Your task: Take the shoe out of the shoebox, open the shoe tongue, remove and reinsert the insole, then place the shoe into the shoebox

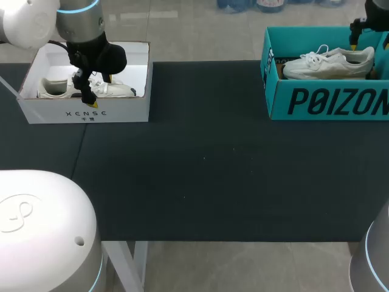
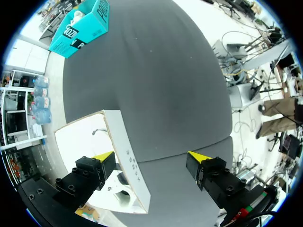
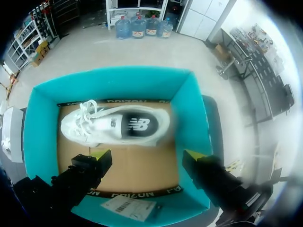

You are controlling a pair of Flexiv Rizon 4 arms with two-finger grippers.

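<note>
Dark table [image 1: 213,182] | left tool [image 2: 151,157] apart at white box [image 1: 85,114] | right tool [image 3: 146,154] apart over shoe [image 3: 113,125]

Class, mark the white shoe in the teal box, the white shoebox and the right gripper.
white shoe [image 1: 331,66]: head view, its side panel.
white shoebox [image 1: 85,113]: head view, its front wall.
right gripper [image 3: 146,155]: right wrist view, midway between its yellow tips.

The teal cardboard shoebox [image 1: 276,91] has bold black lettering and a brown floor. The low lace-up sneaker [image 3: 113,125] is white, black inside the heel. The white cardboard box [image 1: 85,112] carries small dark print. The table mat [image 1: 213,170] is dark grey. The black left gripper [image 2: 151,156] and right gripper [image 3: 146,153] have yellow tips.
</note>
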